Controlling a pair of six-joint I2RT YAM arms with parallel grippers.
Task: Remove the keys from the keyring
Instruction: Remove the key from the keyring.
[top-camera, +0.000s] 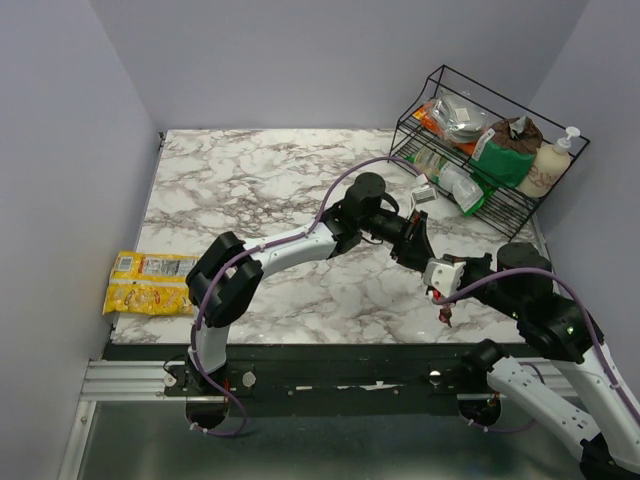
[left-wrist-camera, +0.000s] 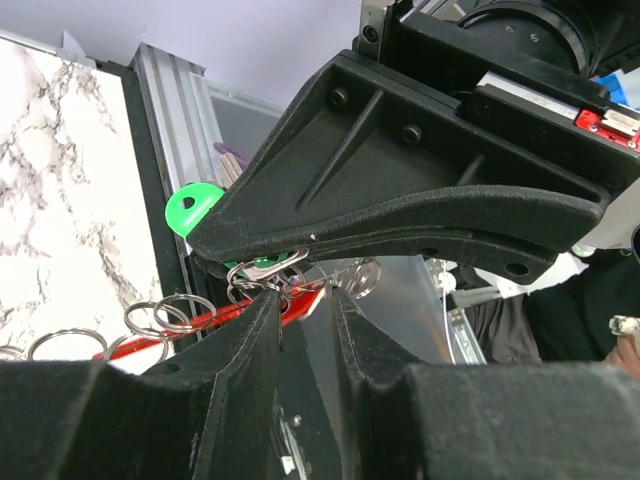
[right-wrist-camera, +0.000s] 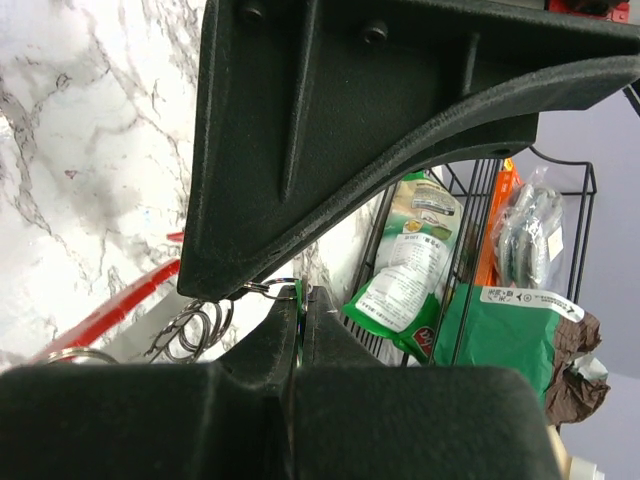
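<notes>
My two grippers meet above the table's front right. In the left wrist view my left gripper is part open around the red bar of the keyring at its fingertips, and several small steel split rings hang along the bar. The green key sticks out from under my right gripper's black finger. In the right wrist view my right gripper is shut flat on the green key's thin edge. The red keyring and split rings lie to its left. In the top view both grippers, left and right, almost touch. Other keys are hidden.
A black wire rack at the back right holds food packets and a soap bottle, and it shows close behind in the right wrist view. A yellow snack packet lies at the table's left edge. The metal rail runs along the front edge.
</notes>
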